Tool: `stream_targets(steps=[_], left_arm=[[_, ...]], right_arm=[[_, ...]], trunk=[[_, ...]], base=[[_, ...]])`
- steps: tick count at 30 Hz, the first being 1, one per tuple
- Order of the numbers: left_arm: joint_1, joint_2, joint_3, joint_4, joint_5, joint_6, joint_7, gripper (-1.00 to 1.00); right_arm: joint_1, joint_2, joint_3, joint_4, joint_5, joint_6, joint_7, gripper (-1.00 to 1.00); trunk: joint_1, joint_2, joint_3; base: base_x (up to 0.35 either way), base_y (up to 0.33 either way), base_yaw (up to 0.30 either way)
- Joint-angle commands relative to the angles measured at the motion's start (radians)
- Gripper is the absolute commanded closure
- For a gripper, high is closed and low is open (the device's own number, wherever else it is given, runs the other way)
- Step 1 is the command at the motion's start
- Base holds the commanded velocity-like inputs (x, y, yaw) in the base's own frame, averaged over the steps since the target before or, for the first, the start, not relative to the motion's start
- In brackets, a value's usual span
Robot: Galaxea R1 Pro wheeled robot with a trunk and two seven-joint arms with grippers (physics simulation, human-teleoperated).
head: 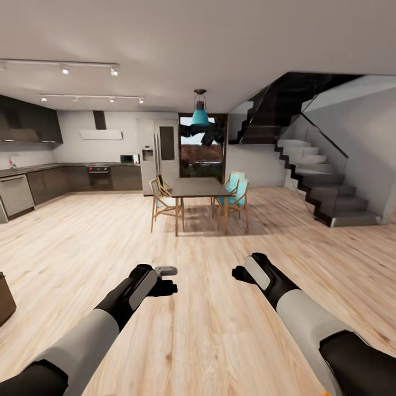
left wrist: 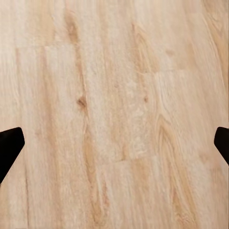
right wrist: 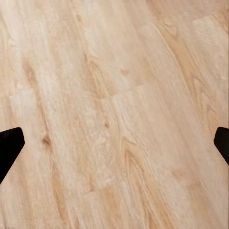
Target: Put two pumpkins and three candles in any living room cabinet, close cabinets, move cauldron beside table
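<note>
Head view: open-plan room with pale wood plank floor (head: pixel 209 330). Both arms extended forward and low over the floor, nothing held. Left gripper (head: pixel 165 287) at lower centre-left, black, with a small grey part just beyond its tip. Right gripper (head: pixel 240 273) at lower centre-right, black, angled inward toward the left one. Finger spacing not readable from this angle.

Left wrist view: left gripper (left wrist: pixel 114 143) pointing straight down at bare floor planks; black fingertips (left wrist: pixel 9 145) at opposite edges of the picture, jaws spread wide, nothing between them.

Right wrist view: right gripper (right wrist: pixel 114 143) likewise aimed at bare planks; black fingertips (right wrist: pixel 9 145) at both picture edges, jaws spread wide, nothing between them.

Mid-room, ahead of the arms: dark rectangular dining table (head: pixel 201 188) with wooden chairs (head: pixel 162 206) on its left side and teal-seated chairs (head: pixel 235 195) on its right. Teal pendant lamp (head: pixel 199 114) hanging above it, in front of a tall window (head: pixel 201 148).

Left background: dark kitchen units (head: pixel 49 184) along the wall, oven (head: pixel 100 176), white range hood (head: pixel 100 133), microwave (head: pixel 130 159), grey refrigerator (head: pixel 157 154). Track lights (head: pixel 91 69) on the ceiling.

Right background: dark staircase (head: pixel 324 187) with glass railing rising to the left.

Dark brown furniture corner (head: pixel 5 297) at the far left edge, type not identifiable. Pumpkins, candles, cauldron and coffee table: location cannot be told from these pictures.
</note>
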Motion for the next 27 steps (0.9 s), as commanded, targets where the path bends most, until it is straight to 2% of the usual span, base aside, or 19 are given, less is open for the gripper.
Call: stream_targets(steps=[1, 6, 14, 18, 20, 23, 24, 27], left_arm=[[-0.001, 0.001, -0.003, -0.001, 0.011, 0.002, 0.009, -1.0], [-0.001, 0.002, -0.002, 0.004, 0.012, 0.002, 0.008, -1.0], [-0.001, 0.003, -0.002, 0.052, 0.01, -0.021, 0.008, -1.0], [-0.001, 0.004, -0.003, 0.109, 0.008, -0.081, 0.008, -1.0], [-0.001, 0.006, -0.005, 0.15, 0.008, -0.137, 0.006, -1.0], [0.001, 0.017, -0.009, 0.18, 0.008, -0.198, -0.004, -1.0], [0.003, 0.027, -0.011, 0.194, 0.007, -0.241, -0.028, -1.0], [0.006, 0.034, -0.013, 0.203, 0.008, -0.274, -0.059, -1.0]], right_arm=[[-0.001, -0.001, 0.004, -0.001, -0.011, 0.001, -0.008, -1.0], [-0.001, -0.007, 0.001, 0.0, -0.01, -0.001, 0.002, -1.0], [0.016, -0.004, 0.006, 0.017, 0.001, -0.014, 0.073, -1.0], [0.069, -0.009, 0.006, 0.02, 0.005, -0.046, 0.083, -1.0], [0.113, -0.009, 0.008, 0.024, 0.008, -0.126, 0.086, -1.0], [0.155, -0.006, 0.017, 0.025, 0.01, -0.185, 0.086, -1.0], [0.172, -0.004, 0.04, 0.025, 0.01, -0.207, 0.087, -1.0], [0.182, -0.002, 0.074, 0.025, 0.009, -0.223, 0.087, -1.0]], trunk=[[0.001, -0.001, -0.001], [0.001, -0.001, -0.001], [0.001, -0.001, -0.001], [0.001, -0.001, -0.001], [0.001, -0.001, -0.001], [0.001, -0.001, -0.001], [0.001, -0.001, -0.001], [0.001, -0.001, -0.001]], base=[[0.333, 0.003, 0.0], [0.334, 0.001, 0.0], [0.336, 0.0, 0.0], [0.336, 0.0, 0.0], [0.336, 0.0, 0.0], [0.336, 0.0, 0.0], [0.336, 0.0, 0.0], [0.337, 0.0, 0.0]])
